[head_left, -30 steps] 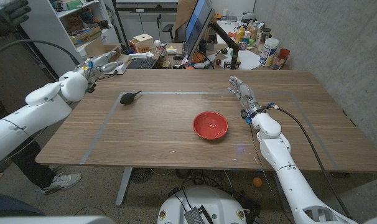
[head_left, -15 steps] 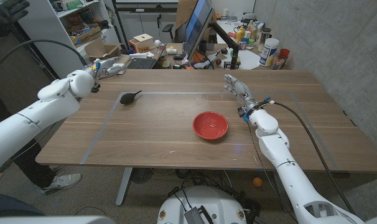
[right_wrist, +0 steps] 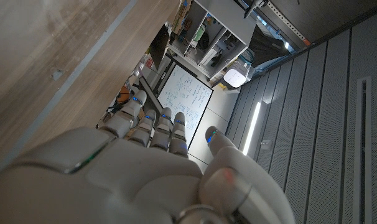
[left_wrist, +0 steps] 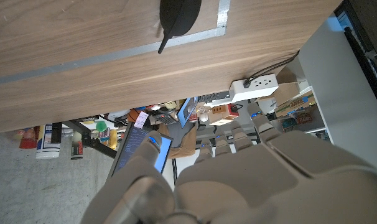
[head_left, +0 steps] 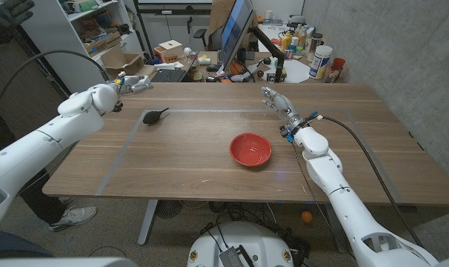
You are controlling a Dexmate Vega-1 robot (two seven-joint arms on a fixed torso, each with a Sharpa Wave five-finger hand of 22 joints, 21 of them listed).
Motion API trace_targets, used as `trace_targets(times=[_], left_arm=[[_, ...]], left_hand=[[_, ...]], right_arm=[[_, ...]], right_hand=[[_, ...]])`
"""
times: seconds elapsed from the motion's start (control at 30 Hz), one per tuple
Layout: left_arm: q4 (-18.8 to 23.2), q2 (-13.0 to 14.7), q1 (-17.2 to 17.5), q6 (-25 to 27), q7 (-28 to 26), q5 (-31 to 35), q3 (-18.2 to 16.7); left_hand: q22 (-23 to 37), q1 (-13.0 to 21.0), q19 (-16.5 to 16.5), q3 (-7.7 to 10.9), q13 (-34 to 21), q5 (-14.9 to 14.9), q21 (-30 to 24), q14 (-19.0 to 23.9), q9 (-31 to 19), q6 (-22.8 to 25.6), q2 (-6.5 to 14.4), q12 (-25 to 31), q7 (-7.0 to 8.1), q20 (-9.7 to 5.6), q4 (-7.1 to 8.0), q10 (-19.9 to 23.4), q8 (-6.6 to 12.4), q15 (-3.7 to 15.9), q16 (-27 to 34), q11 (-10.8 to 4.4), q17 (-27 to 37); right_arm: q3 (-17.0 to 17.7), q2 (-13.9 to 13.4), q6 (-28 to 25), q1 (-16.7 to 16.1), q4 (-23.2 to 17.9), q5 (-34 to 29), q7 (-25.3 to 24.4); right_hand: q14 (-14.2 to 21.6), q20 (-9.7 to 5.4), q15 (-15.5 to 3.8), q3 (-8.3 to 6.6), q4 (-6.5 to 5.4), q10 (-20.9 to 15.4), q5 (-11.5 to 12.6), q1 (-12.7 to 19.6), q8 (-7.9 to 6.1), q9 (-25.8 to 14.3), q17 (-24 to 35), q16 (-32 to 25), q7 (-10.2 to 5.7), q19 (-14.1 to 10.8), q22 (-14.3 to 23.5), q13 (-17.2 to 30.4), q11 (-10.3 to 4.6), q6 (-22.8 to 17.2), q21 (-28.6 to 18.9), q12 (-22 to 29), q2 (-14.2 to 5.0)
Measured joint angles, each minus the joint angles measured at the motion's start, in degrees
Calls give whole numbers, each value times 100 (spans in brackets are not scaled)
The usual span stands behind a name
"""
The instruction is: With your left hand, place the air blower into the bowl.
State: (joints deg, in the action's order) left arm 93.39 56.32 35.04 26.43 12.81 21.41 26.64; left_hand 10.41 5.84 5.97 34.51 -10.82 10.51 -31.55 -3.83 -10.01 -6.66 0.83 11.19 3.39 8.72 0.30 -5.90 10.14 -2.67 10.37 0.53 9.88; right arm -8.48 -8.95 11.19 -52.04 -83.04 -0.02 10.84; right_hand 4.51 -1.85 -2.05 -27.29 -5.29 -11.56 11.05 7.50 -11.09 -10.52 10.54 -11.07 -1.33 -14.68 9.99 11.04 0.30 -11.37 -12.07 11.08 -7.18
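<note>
Reach step, nothing grasped yet. Blower [head_left: 155, 116] lies on the table [head_left: 187, 156], well left of the bowl [head_left: 250, 150]. Left hand [head_left: 138, 82] hovers at the far edge, fingers loosely apart, empty. Right hand [head_left: 277, 102] idle, fingers extended. Next: drop left hand onto the blower and grip

My wooden table [head_left: 210, 159] carried a rectangle of grey tape lines [head_left: 210, 111] across its top. Behind its far edge a monitor [head_left: 235, 30] stood tilted amid clutter. A white canister [head_left: 321, 61] and a cluster of bottles [head_left: 298, 35] sat on the right. A cardboard box [head_left: 167, 52] sat further left, near white shelves [head_left: 91, 22]. A white power strip [left_wrist: 254, 87] hung just past the table's edge.
</note>
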Motion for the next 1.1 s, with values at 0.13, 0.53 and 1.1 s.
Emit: trace_targets(times=[0.13,0.53,1.1], left_arm=[[-204,-121,-169,48,130,71,153],[-799,-489,-674,88,512,387,619],[-1552,-963,-1329,-8,1182,875,1321]], left_hand=[[6,0,0,-23,0,0,0,0,0,0,0,0,0,0,-23,-20,0,0,0,20,0],[14,-23,-42,-47,1,0,22,22,0,66,-22,68,-38,42,-46,85,27,21,26,19,14],[13,-5,-42,-111,1,0,45,52,1,74,-85,68,-30,41,-110,138,27,-9,26,28,14]], right_arm=[[-42,-34,35,39,34,-7,27],[-223,-138,161,143,147,-20,157],[-465,-267,456,275,247,-3,368]], right_hand=[[0,0,0,0,0,0,0,0,0,0,0,0,0,0,0,0,0,0,0,0,0],[0,-31,0,0,0,0,0,-24,0,0,-1,0,0,31,0,0,0,0,23,0,24],[0,-31,0,0,0,0,0,-46,0,0,-2,0,0,31,0,0,0,1,22,0,46]])
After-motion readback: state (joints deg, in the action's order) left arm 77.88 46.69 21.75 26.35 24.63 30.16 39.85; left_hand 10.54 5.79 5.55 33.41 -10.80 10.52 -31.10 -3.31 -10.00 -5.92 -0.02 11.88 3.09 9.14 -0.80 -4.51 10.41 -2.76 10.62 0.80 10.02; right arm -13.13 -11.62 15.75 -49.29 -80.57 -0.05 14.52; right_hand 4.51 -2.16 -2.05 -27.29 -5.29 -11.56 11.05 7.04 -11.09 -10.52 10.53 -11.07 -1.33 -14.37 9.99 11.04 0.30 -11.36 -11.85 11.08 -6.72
